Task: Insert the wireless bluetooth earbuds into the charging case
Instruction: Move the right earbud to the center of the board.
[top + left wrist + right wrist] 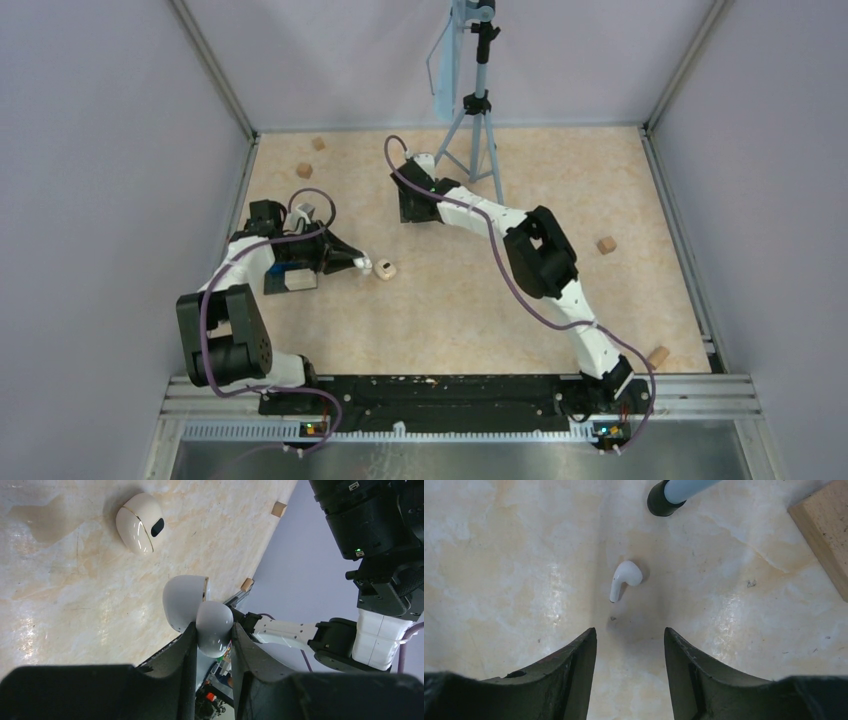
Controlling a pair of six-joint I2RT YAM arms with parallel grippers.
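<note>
My left gripper (213, 632) is shut on a white charging case (214, 622) held above the table, its lid (182, 600) hinged open. The same left gripper (352, 263) and held case (365, 264) show left of centre in the top view. A second, cream case (140, 522) lies on the table close by, and in the top view this cream case (385, 269) sits just right of the held one. One white earbud (624, 577) lies on the table just ahead of my right gripper (629, 632), whose fingers are open and apart from it. The right gripper (413, 207) hides the earbud in the top view.
A tripod (478, 130) stands at the back; one foot (660, 501) is just beyond the earbud. Tan wooden blocks lie around: (318, 143), (304, 170), (606, 245), (657, 355), and one (824, 527) right of the earbud. Another block (290, 283) sits under the left arm.
</note>
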